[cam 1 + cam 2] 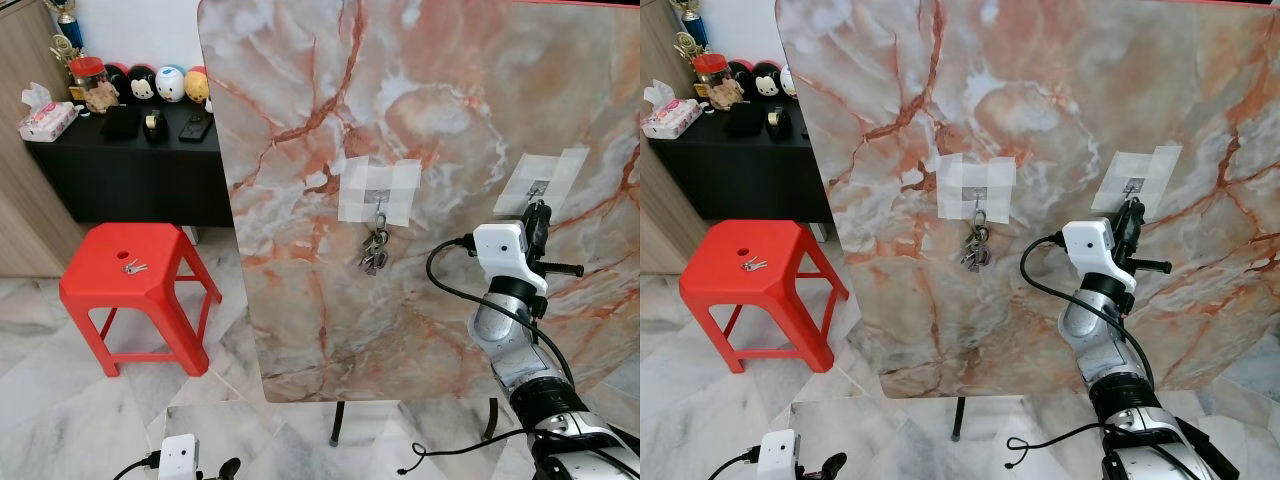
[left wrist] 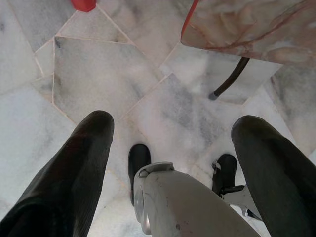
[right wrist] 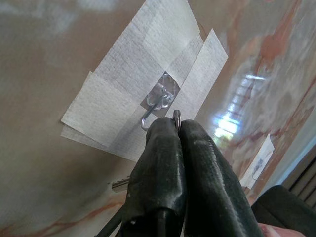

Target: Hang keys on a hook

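The right tool (image 3: 177, 129), fingers pressed together pinching a key ring (image 3: 177, 117), sits just at 5 o'clock of the taped hook (image 3: 154, 106) on the marble board (image 1: 450, 130), while the left tool (image 2: 177, 148) hangs spread.

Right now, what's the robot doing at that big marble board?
The robot's right gripper is shut on a key ring, holding it up against the taped-on hook on the right of the marble board. The ring isn't on it yet. Another bunch of keys already hangs from the left hook. The left gripper hangs idle over the floor.
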Motion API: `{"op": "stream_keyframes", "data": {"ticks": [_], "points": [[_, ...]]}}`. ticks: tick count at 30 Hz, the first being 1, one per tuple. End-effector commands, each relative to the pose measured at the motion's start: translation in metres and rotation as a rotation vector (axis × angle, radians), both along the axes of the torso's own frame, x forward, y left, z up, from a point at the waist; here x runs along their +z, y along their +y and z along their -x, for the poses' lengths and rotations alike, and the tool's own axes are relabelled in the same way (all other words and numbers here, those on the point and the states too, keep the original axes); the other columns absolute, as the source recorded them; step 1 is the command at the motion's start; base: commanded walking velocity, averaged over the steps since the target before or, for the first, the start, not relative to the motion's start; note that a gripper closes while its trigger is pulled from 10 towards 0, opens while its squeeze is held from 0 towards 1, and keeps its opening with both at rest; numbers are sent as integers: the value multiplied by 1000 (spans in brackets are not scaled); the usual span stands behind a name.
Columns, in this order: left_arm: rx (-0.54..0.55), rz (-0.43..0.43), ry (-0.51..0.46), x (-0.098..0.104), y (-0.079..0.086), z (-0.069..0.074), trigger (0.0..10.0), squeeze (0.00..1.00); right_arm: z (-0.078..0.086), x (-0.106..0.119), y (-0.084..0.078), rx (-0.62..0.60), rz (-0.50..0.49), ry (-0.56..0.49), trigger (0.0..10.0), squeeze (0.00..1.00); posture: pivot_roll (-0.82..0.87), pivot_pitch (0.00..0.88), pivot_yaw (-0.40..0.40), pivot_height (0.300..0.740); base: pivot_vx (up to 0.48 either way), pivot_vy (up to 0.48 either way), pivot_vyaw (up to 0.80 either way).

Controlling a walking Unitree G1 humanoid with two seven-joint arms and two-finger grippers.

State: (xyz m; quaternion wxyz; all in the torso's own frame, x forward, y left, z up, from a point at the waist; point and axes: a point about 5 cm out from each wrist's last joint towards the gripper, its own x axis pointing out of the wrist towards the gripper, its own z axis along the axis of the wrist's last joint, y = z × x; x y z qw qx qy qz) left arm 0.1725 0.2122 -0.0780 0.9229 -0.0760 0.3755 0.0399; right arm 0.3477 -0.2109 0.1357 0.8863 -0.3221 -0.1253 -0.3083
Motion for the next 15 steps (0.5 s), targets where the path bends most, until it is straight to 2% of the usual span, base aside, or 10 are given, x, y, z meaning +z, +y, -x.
{"op": "stream_keyframes", "data": {"ticks": [1, 15], "points": [[5, 4, 1, -1, -1, 1, 10000, 0, -3, 6, 1, 10, 3, -11, 10000, 0, 104, 76, -56, 740, 0, 0, 0], [5, 5, 2, -1, -2, 1, 10000, 0, -5, 1, 3, 16, -7, 31, 10000, 0, 105, 76, -56, 740, 0, 0, 0]]}}
